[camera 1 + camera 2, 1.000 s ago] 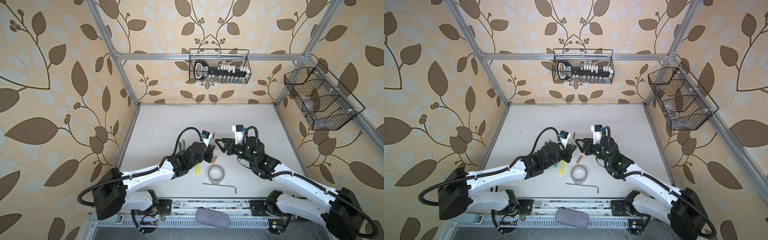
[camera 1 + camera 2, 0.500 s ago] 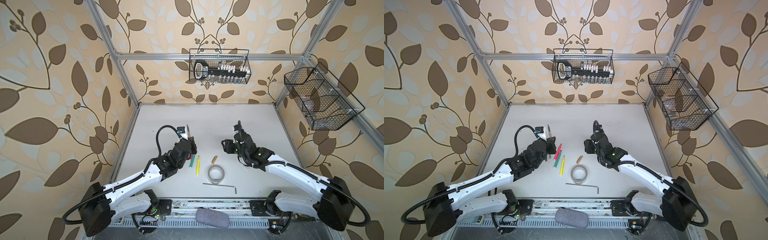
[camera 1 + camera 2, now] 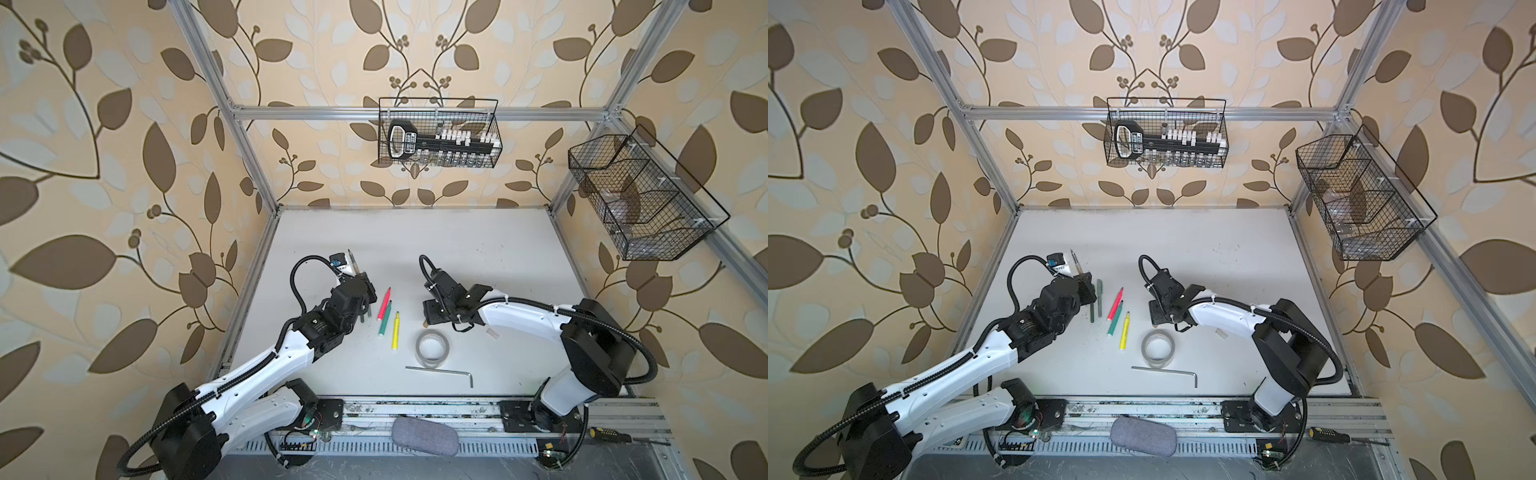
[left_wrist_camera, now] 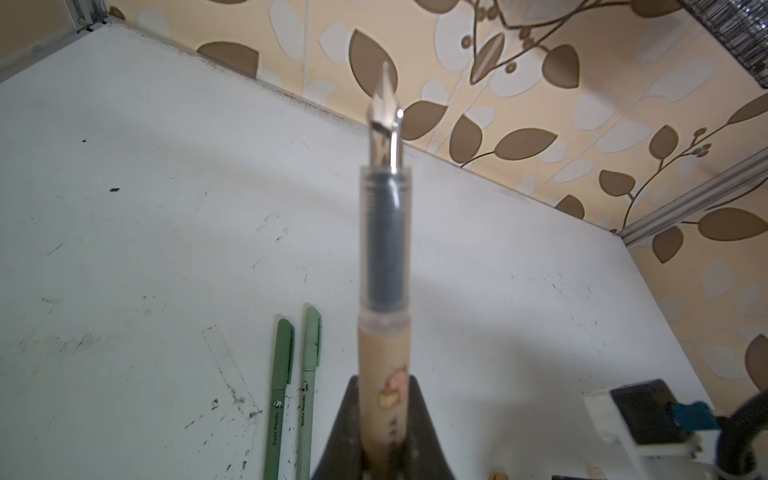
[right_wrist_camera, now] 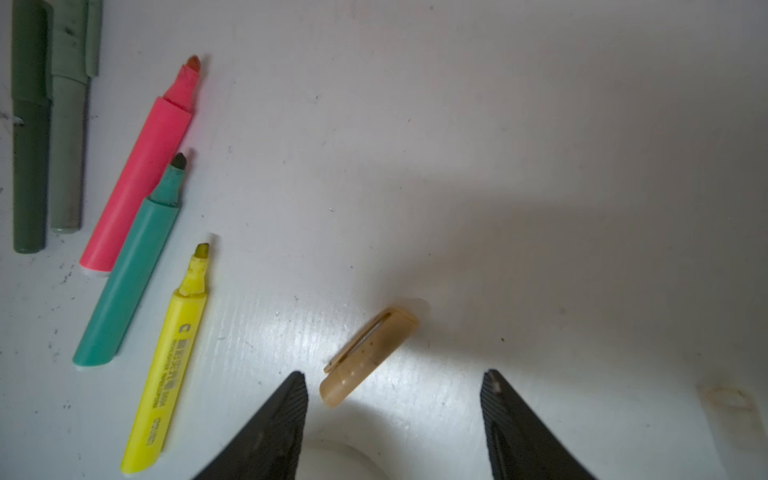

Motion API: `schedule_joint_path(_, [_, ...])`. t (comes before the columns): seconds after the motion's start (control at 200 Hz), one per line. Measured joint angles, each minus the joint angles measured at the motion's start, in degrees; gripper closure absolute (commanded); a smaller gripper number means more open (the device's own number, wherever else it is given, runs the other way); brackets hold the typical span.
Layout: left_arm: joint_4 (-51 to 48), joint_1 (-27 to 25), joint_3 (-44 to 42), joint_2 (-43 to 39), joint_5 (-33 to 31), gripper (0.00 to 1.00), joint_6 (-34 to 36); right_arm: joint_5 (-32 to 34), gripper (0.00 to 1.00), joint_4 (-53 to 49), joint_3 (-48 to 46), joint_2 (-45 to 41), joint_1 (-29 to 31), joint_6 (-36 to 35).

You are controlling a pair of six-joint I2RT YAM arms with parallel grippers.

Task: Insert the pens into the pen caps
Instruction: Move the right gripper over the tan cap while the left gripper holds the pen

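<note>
My left gripper [image 4: 384, 386] is shut on the barrel of a tan pen [image 4: 384, 249] whose bare metal nib points away, up off the table. In both top views its nib [image 3: 351, 259] [image 3: 1073, 259] sticks out past the gripper. My right gripper [image 5: 395, 374] is open and points down at a tan pen cap [image 5: 370, 355] that lies flat near one fingertip, untouched. Pink [image 5: 141, 174], green [image 5: 133, 270] and yellow [image 5: 170, 357] markers lie uncapped side by side. Two thin green pens [image 4: 280, 386] [image 4: 309, 374] lie capped next to my left gripper.
A roll of clear tape [image 3: 433, 348] lies just in front of the right gripper, and a silver hex key [image 3: 440, 370] nearer the front edge. A small clear piece [image 3: 492, 333] lies under the right arm. Wire baskets [image 3: 438, 133] [image 3: 640, 199] hang on the back and right walls.
The two grippers, close together over the middle a second ago, have drawn apart. The left one went left with the tan pen; the right one turned down over the tan cap.
</note>
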Motion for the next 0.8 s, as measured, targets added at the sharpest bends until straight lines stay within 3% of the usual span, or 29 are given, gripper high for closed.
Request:
schedule_joint_path(0.305, [-2.91,0.0,1.44,-0.85,0.42,1.0,1.66,1.33,0.28,-7.82,2.84,0.9,0.46,-0.24])
schedule_joint_path(0.8, [-4.37,0.0,16.68,15.87,1.31,1.0,8.83,1.07,0.31,-8.9,6.71,8.61,-0.11,-3.21])
